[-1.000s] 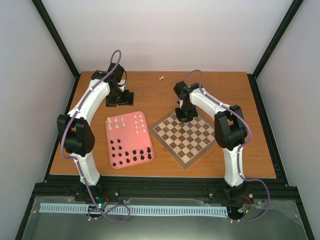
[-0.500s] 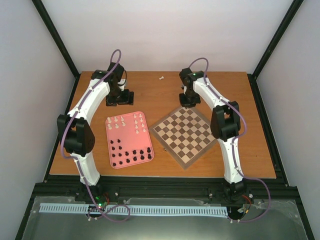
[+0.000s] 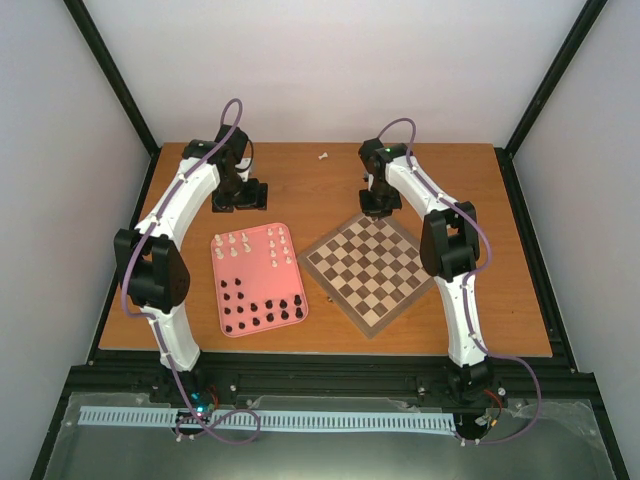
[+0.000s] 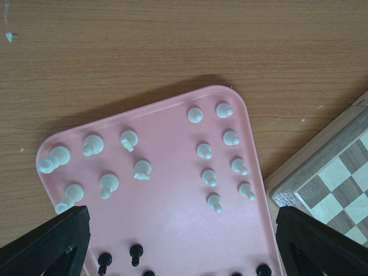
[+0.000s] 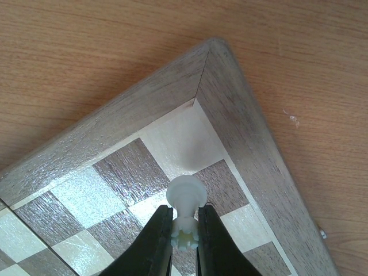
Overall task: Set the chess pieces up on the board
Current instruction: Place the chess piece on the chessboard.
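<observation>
My right gripper [image 3: 378, 206] hovers at the far corner of the board [image 3: 370, 272]. In the right wrist view it [image 5: 185, 230] is shut on a white rook [image 5: 186, 198] by its notched top, base down, just above the corner squares of the board [image 5: 103, 190]. My left gripper [image 3: 238, 198] hangs open past the far edge of the pink tray [image 3: 256, 272]. Its black fingers [image 4: 52, 241] frame the tray [image 4: 172, 207] with nothing between them. Several white chess pieces [image 4: 214, 172] stand in the tray's far half, and black ones [image 3: 265, 310] in its near half.
One stray white piece [image 3: 323, 156] lies on the wooden table near the far edge. A corner of the board [image 4: 339, 184] shows right of the tray in the left wrist view. White walls and black frame posts enclose the table.
My right gripper carried the rook from over the board's far squares out to its far corner, then held nearly still. The left arm has not moved.
</observation>
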Action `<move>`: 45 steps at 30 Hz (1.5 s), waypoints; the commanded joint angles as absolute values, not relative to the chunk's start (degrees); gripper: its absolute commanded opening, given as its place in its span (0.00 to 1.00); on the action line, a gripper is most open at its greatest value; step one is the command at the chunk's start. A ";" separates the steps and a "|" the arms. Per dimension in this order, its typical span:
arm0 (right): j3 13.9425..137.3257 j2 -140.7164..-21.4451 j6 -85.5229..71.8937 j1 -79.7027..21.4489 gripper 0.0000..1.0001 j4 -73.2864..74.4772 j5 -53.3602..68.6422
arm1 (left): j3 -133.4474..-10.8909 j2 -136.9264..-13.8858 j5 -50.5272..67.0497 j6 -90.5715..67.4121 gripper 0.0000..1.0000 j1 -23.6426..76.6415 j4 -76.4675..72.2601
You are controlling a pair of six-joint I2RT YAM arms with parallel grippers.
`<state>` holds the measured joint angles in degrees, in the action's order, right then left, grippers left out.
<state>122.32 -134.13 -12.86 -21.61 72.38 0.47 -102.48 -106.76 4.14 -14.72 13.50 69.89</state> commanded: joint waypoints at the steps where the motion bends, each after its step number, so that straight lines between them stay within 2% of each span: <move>1: 123.84 -135.34 -12.22 -21.71 0.08 71.82 -0.34 | -104.43 -107.05 4.45 -13.80 0.91 13.27 69.70; 33: 124.77 -138.69 -12.49 -21.62 0.11 69.88 -0.30 | -104.77 -108.08 4.90 -13.71 0.91 13.25 69.79; 39: 124.77 -138.55 -12.56 -21.60 0.19 70.02 -0.79 | -104.94 -108.24 5.10 -13.71 0.90 13.27 69.79; 45: 124.72 -137.74 -12.07 -21.62 0.36 70.19 -0.58 | -104.94 -108.41 5.14 -13.71 0.90 13.27 69.79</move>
